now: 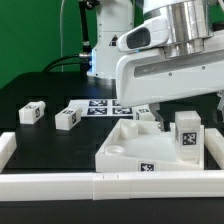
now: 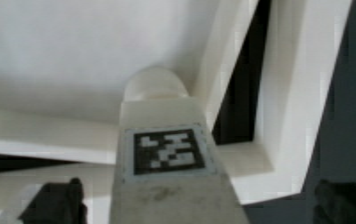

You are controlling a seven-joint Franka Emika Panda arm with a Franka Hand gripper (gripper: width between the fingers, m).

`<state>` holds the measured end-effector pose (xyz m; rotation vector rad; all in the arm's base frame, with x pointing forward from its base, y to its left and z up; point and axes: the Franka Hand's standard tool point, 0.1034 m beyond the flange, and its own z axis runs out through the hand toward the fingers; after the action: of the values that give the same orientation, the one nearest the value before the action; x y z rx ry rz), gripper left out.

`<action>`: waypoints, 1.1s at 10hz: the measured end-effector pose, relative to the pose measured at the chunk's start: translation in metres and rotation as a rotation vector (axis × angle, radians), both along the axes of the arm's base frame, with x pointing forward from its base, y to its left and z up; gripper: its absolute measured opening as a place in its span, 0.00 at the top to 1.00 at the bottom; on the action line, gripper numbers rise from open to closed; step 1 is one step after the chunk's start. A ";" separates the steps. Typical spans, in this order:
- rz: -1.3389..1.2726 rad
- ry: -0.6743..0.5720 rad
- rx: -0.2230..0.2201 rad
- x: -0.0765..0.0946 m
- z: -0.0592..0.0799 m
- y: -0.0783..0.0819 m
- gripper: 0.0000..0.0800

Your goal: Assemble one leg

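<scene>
A white leg (image 1: 187, 135) with a square tag stands upright at the large white panel's (image 1: 122, 152) corner on the exterior view's right. My gripper (image 1: 185, 112) hangs just above it, open, with one finger on each side. In the wrist view the same leg (image 2: 166, 150) runs from between the dark fingertips (image 2: 50, 205) down to the panel (image 2: 68, 60). There is a gap between the leg and each finger, so nothing is gripped. Two more legs (image 1: 33, 112) (image 1: 68, 118) lie on the black table at the exterior view's left.
The marker board (image 1: 100, 108) lies flat behind the panel. Low white walls run along the table's front (image 1: 100, 185) and the exterior view's left (image 1: 8, 148). The arm's white body (image 1: 160, 65) hangs over the panel's back half.
</scene>
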<state>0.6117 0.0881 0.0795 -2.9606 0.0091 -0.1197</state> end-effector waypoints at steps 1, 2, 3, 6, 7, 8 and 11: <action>0.012 0.070 0.009 0.001 0.001 -0.003 0.19; 0.033 0.165 0.021 -0.002 0.001 -0.005 0.19; 0.031 0.155 0.022 0.005 0.000 -0.009 0.19; 0.027 0.136 0.016 0.003 -0.003 -0.011 0.47; 0.026 0.136 0.015 0.003 -0.003 -0.011 0.64; 0.002 0.140 0.016 0.003 -0.003 -0.011 0.64; -0.017 0.143 0.016 0.003 -0.003 -0.012 0.64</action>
<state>0.6147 0.0766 0.0761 -2.9468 0.0543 0.0901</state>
